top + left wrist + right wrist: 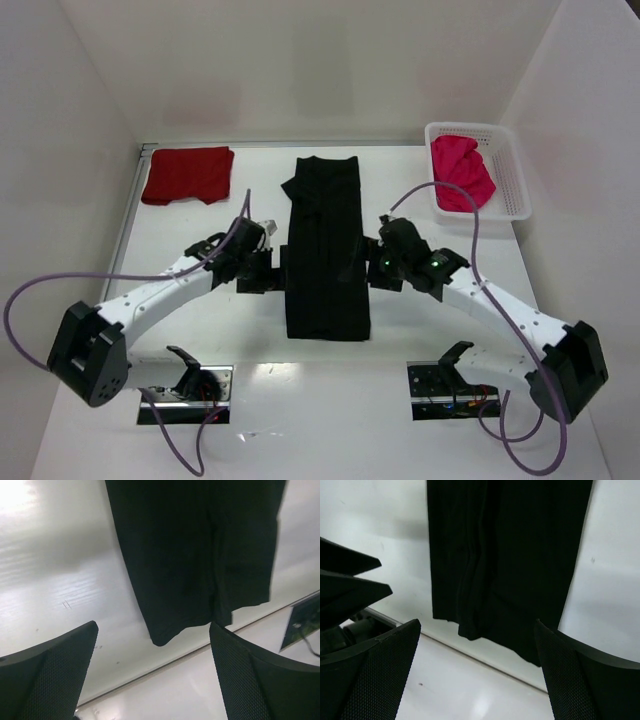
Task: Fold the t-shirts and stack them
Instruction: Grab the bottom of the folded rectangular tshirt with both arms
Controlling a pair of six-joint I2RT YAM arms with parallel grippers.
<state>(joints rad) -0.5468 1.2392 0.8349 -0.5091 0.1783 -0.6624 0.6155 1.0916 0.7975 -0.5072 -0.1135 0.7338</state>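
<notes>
The black t-shirt lay folded into a long narrow strip down the middle of the tabletop, between the two arms. The left fingers were spread wide with nothing between them, just beside the strip's left edge. The right fingers stood equally wide and empty at its right edge. The dark red t-shirt sat folded at the far left corner, and the pink-red t-shirt lay bunched in the white basket at the far right.

The black cloth looked light, soft and limp, so it would likely sag and come undone if lifted by a single layer, and it might slide on the smooth tabletop. The better hold seemed to be at one end, with each side pinching through all the layers at an edge so the strip could be carried over evenly.

The overhead view did not show whether any fingertip touched the cloth. The black fabric swallowed detail, so the layers could not be counted and the folds showed only as faint ridges. Both wrist views cut the strip off, and the basket wall hid part of the pink-red t-shirt.
</notes>
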